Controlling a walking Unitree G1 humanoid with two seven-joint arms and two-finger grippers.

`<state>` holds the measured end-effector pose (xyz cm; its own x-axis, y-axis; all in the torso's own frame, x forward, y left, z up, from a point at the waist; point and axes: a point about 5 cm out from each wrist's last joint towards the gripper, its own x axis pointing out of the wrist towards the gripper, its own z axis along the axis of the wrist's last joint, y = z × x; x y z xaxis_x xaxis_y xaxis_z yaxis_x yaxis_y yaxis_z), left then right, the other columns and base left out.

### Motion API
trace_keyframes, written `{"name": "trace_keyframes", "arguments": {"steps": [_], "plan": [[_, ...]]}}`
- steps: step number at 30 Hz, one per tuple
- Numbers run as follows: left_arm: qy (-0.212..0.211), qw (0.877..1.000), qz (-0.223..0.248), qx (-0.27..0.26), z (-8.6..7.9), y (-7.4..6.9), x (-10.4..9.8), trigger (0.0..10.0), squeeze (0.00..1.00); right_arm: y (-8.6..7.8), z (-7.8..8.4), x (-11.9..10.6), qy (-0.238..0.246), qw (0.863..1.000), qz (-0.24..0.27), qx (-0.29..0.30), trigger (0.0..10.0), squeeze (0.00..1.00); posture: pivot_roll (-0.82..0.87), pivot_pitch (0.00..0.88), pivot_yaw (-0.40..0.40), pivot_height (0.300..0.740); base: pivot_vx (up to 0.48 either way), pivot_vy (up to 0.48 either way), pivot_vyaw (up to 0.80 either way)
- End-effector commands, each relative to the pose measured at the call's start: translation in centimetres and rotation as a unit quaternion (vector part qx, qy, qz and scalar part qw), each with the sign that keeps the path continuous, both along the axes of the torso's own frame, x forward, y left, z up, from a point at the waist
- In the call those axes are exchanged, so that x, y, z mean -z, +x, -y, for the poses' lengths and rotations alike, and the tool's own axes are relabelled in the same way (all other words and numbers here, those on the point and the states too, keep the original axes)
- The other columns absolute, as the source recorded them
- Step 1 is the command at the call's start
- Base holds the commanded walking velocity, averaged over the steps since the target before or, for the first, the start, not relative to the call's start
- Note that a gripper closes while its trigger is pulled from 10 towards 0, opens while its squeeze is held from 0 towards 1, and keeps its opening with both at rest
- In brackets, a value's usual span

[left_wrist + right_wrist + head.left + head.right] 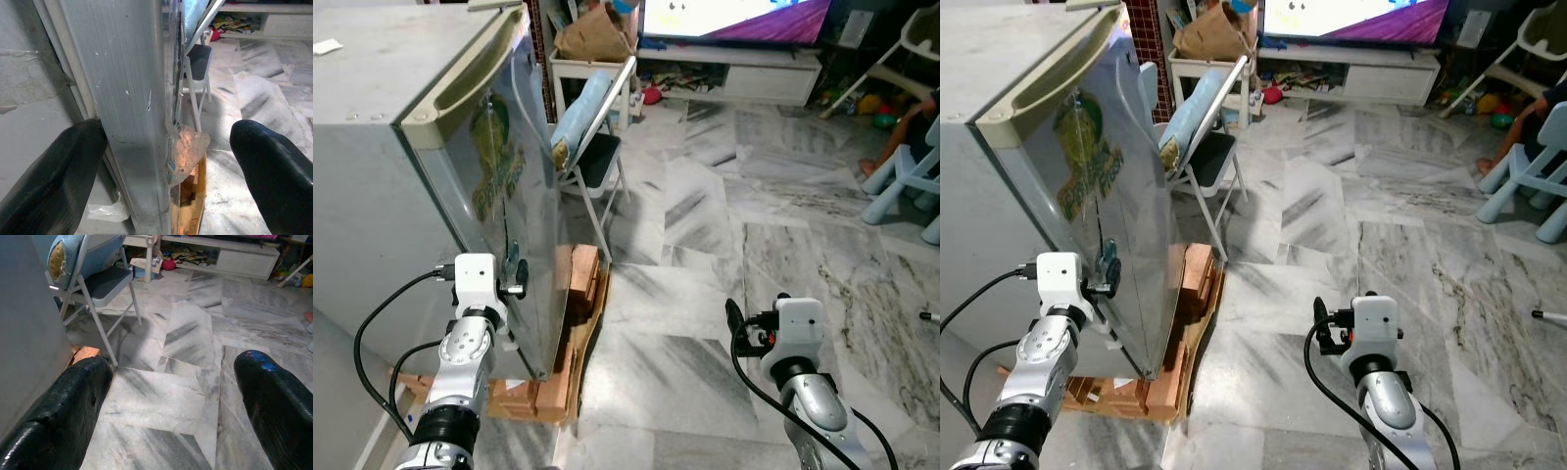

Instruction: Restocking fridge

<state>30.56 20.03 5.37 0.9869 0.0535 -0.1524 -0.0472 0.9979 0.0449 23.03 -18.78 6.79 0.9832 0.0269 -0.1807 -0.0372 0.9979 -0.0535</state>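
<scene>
A grey fridge (499,196) stands at my left with its door shut and a green sticker on the door front. It rests on reddish bricks on cardboard. My left gripper (168,142) is open low at the door's free edge (127,98). One finger (63,161) lies against the side by the door seam and the other finger (274,161) hangs out in front of the door. My right gripper (168,387) is open over the marble floor to the right of the fridge, with nothing between its fingers.
A folding chair (597,157) with a blue cushion stands just beyond the fridge door. A TV stand (744,73) and a paper bag (592,34) are at the back. A person (906,122) sits by a light blue child's chair (901,191) at the far right.
</scene>
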Motion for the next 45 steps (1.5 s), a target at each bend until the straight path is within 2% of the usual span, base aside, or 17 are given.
{"name": "trace_keyframes", "arguments": {"steps": [1, 5, 6, 10, 12, 13, 16, 18, 19, 20, 22, 24, 26, 30, 36, 41, 45], "plan": [[0.0, 1.0, 0.017, 0.018, 0.5, 1.0, -1.0, 10.0, 0.0, -0.2, 0.0, -0.3, -0.002, 1.0, 0.003, -0.004, 10.0, 0.0, -0.07, 0.04, -0.007, 0.74, 0.0, 0.0, 0.0], [-0.007, 0.998, 0.03, 0.053, 1.9, 1.4, -1.7, 10.0, 0.0, -0.5, -0.2, 0.3, -0.013, 0.999, -0.02, -0.026, 10.0, 0.0, -0.07, 0.039, -0.01, 0.74, 0.0, 0.0, 0.0], [-0.01, 0.997, 0.036, 0.072, 2.6, 1.6, -1.9, 10.0, 0.0, -0.8, -0.1, 0.9, -0.042, 0.998, -0.036, -0.037, 10.0, 0.0, -0.07, 0.037, -0.012, 0.74, 0.0, 0.0, 0.0], [-0.041, 0.975, 0.059, 0.209, 8.9, 2.4, -4.1, 10.0, 0.0, -3.8, 2.1, 5.3, -0.101, 0.974, -0.191, -0.064, 10.0, 0.0, -0.06, 0.034, -0.024, 0.74, 0.0, 0.0, 0.0], [-0.044, 0.97, 0.064, 0.231, 9.8, 2.4, -4.6, 10.0, 0.0, -4.1, 2.3, 5.6, -0.104, 0.971, -0.204, -0.069, 10.0, 0.0, -0.06, 0.032, -0.024, 0.74, 0.0, 0.0, 0.0], [-0.051, 0.959, 0.071, 0.27, 11.5, 2.2, -5.1, 10.0, 0.0, -4.3, 2.3, 5.8, -0.104, 0.969, -0.211, -0.072, 10.0, 0.0, -0.06, 0.03, -0.023, 0.74, 0.0, 0.0, 0.0], [-0.091, 0.907, 0.069, 0.406, 17.1, -0.4, -6.0, 10.0, 0.0, -4.3, 2.0, 5.9, -0.102, 0.968, -0.214, -0.085, 10.0, 0.0, -0.06, 0.023, -0.015, 0.74, 0.0, 0.0, 0.0], [-0.103, 0.897, 0.054, 0.426, 18.1, -1.1, -5.4, 10.0, 0.0, -4.1, 1.6, 5.8, -0.106, 0.968, -0.205, -0.095, 10.0, 0.0, -0.06, 0.021, -0.011, 0.74, 0.0, 0.0, 0.0], [-0.103, 0.897, 0.054, 0.426, 18.1, -1.1, -5.4, 10.0, 0.0, -4.1, 1.6, 5.8, -0.106, 0.968, -0.205, -0.095, 10.0, 0.0, -0.06, 0.021, -0.011, 0.74, 0.0, 0.0, 0.0], [-0.089, 0.909, 0.048, 0.404, 17.4, -0.6, -4.7, 10.0, 0.0, -4.0, 1.4, 5.8, -0.108, 0.968, -0.203, -0.097, 10.0, 0.0, -0.07, 0.022, -0.006, 0.74, 0.0, 0.0, 0.0], [-0.078, 0.918, 0.045, 0.387, 16.8, -0.3, -4.3, 10.0, 0.0, -4.0, 1.3, 5.8, -0.109, 0.968, -0.202, -0.099, 10.0, 0.0, -0.07, 0.022, -0.005, 0.74, 0.0, 0.0, 0.0], [-0.062, 0.941, 0.034, 0.332, 13.9, 0.9, -3.6, 10.0, 0.0, -3.9, 1.1, 5.7, -0.11, 0.969, -0.196, -0.1, 10.0, 0.0, -0.06, 0.033, 0.001, 0.74, 0.0, 0.0, 0.0], [-0.028, 0.962, 0.023, 0.269, 9.5, 1.7, -2.9, 10.0, 0.0, -3.6, 1.0, 5.1, -0.098, 0.976, -0.17, -0.096, 10.0, 0.0, -0.05, 0.038, 0.006, 0.74, 0.0, 0.0, 0.0], [-0.016, 0.973, 0.018, 0.229, 6.9, 1.5, -2.6, 10.0, 0.0, -2.7, 0.7, 3.8, -0.089, 0.984, -0.126, -0.085, 10.0, 0.0, -0.05, 0.043, 0.012, 0.74, 0.0, 0.0, 0.0], [-0.043, 0.989, 0.012, 0.142, 3.5, -0.4, -2.4, 10.0, 0.0, -0.3, -0.1, -0.5, -0.038, 0.998, 0.011, -0.039, 10.0, 0.0, -0.03, 0.06, 0.019, 0.74, 0.0, -0.389, 0.0], [-0.06, 0.993, 0.013, 0.104, 2.4, -1.8, -1.8, 10.0, 0.0, 0.5, -0.7, -2.0, -0.023, 0.998, 0.053, -0.024, 10.0, 0.0, -0.04, 0.052, 0.002, 0.74, 0.0, -0.469, 0.0], [-0.073, 0.992, 0.02, 0.097, 2.7, -2.2, -2.3, 10.0, 0.0, 0.6, -0.6, -2.2, -0.027, 0.998, 0.059, -0.011, 10.0, 0.0, -0.04, 0.048, -0.007, 0.74, 0.0, -0.48, 0.0]]}}
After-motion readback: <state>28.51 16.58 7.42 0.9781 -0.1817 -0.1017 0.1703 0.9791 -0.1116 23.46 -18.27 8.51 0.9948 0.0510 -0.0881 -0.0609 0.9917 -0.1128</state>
